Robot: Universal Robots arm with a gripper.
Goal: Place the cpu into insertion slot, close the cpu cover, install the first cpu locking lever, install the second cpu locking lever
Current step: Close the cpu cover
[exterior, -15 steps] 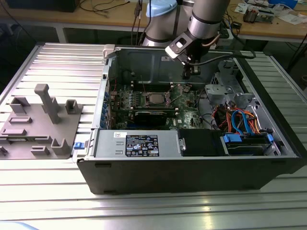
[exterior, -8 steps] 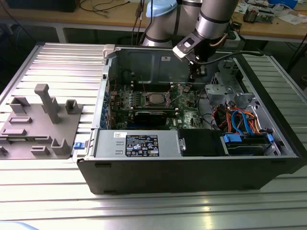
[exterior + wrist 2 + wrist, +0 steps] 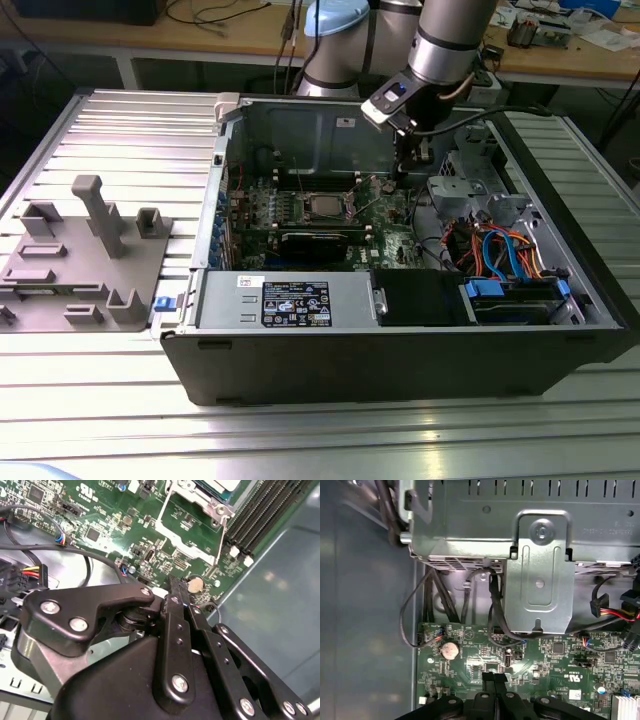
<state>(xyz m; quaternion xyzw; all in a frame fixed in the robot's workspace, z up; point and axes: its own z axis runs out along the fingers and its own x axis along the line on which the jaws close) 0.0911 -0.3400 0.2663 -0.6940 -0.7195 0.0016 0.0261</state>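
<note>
Judging the cpu first: small, light and stiff, probably slick on its metal top and delicate underneath, so best taken by opposite edges and never pressed on the contact side. Lies flat, silver face up, in the insertion slot near the middle of the green motherboard, inside the open computer case on the ribbed metal surface. Framed by the thin cpu cover, seemingly down around the chip; latched or not, cannot tell. Then the hand: fingers pressed together in the first wrist view, nothing pinched between them, tips hanging just over the board near the round coin battery, apart from the chip and to the exterior view's right of it, touching nothing that can be made out
</note>
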